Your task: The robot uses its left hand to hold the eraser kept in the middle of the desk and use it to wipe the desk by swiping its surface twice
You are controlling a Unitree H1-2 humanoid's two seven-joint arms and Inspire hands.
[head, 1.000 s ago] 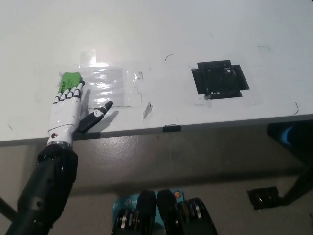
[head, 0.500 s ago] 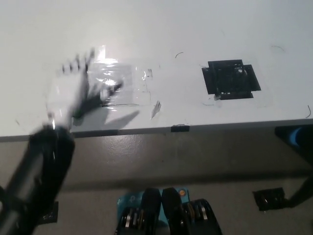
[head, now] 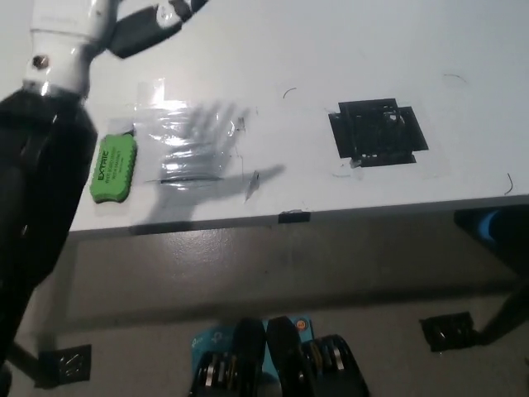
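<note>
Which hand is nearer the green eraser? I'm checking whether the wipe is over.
Left. The white left hand is raised above and behind the green eraser, not touching it. The right hand isn't in view.

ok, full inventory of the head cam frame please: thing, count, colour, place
eraser: 1, green with dark lettering, lying flat near the desk's left front edge, not held
desk: 1, white, fills the upper part of the view
clear tape patch: 1, transparent and shiny, on the desk just right of the eraser
black tape square: 1, black, on the desk right of centre
small black tab: 1, black, on the desk's front edge near the middle
black base piece: 1, black, on the floor at lower right
left hand: 1, white on a black forearm, raised at the top left, mostly cut off by the frame
right hand: not in view
</note>
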